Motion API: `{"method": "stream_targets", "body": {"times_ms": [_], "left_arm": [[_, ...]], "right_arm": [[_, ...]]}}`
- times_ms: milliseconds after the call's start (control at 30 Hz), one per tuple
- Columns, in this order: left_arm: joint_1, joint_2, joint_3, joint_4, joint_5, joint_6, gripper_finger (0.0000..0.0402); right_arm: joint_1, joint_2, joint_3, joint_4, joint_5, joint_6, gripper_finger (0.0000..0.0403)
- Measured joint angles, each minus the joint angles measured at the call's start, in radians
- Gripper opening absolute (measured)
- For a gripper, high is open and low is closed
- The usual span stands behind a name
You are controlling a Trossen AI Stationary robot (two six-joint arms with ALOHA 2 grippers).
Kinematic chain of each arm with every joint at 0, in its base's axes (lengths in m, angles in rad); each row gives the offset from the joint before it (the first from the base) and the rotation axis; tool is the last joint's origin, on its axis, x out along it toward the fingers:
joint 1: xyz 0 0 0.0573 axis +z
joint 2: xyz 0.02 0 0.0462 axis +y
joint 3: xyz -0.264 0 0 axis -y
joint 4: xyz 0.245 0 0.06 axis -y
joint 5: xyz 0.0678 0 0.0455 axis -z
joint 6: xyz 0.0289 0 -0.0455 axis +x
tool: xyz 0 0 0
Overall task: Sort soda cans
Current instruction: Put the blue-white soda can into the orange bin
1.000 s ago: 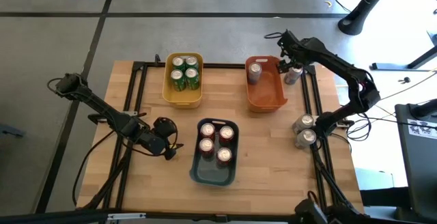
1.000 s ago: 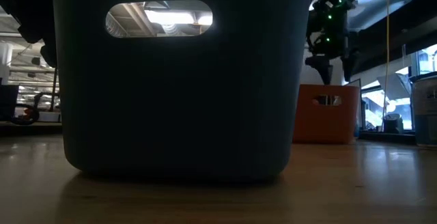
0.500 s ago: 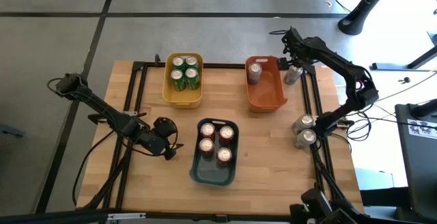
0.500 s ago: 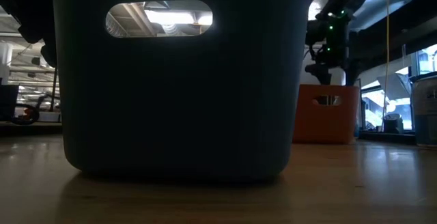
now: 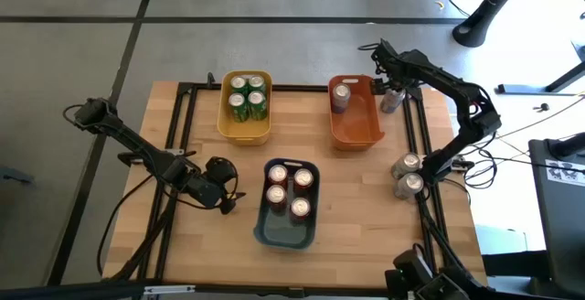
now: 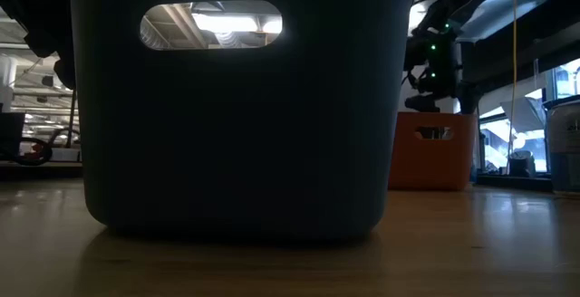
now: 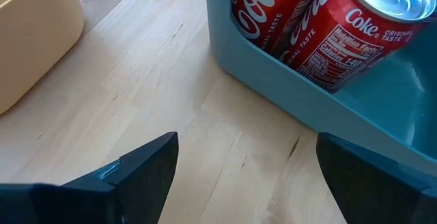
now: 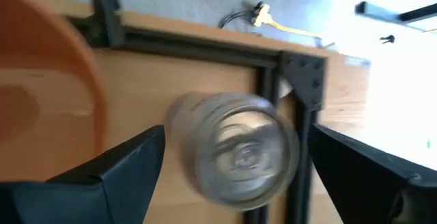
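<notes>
A silver-grey can (image 5: 391, 100) stands upright on the table just right of the orange bin (image 5: 356, 128), near the far right corner. My right gripper (image 5: 390, 82) hangs over it, pointing down and open. In the right wrist view the can's top (image 8: 235, 157) sits between the two spread fingers, and I see no touch. One silver can (image 5: 341, 95) stands in the orange bin. Two more silver cans (image 5: 408, 174) stand by the right edge. My left gripper (image 5: 220, 188) waits open, low, left of the blue bin (image 5: 265, 234).
The yellow bin (image 5: 245, 132) at the far side holds several green cans (image 5: 247, 97). The blue bin holds several red cans (image 5: 288, 191), which also show close in the left wrist view (image 7: 341, 39). A black frame rail (image 5: 416, 122) runs beside the silver can. Bare wood lies along the near edge.
My right gripper has come down toward the silver can beside the orange bin, with a small sideways shift over it. The can has stayed where it was. The left arm has kept still.
</notes>
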Motion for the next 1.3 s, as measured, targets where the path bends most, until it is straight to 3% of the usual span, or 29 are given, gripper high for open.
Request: {"method": "stream_targets", "body": {"times_ms": [433,767,1300], "left_arm": [[0.0,0.0,0.0,0.001,0.0,-0.002,0.0335],[0.0,0.0,0.0,0.001,0.0,-0.01,0.0335],[0.0,0.0,0.0,0.001,0.0,-0.003,0.0335]], "right_arm": [[-0.002,0.066,-0.039,0.029,0.046,0.0,0.0356],[0.0,0.065,-0.04,0.008,0.009,-0.023,0.0356],[0.105,0.066,0.033,-0.006,-0.047,-0.031,0.0356]]}}
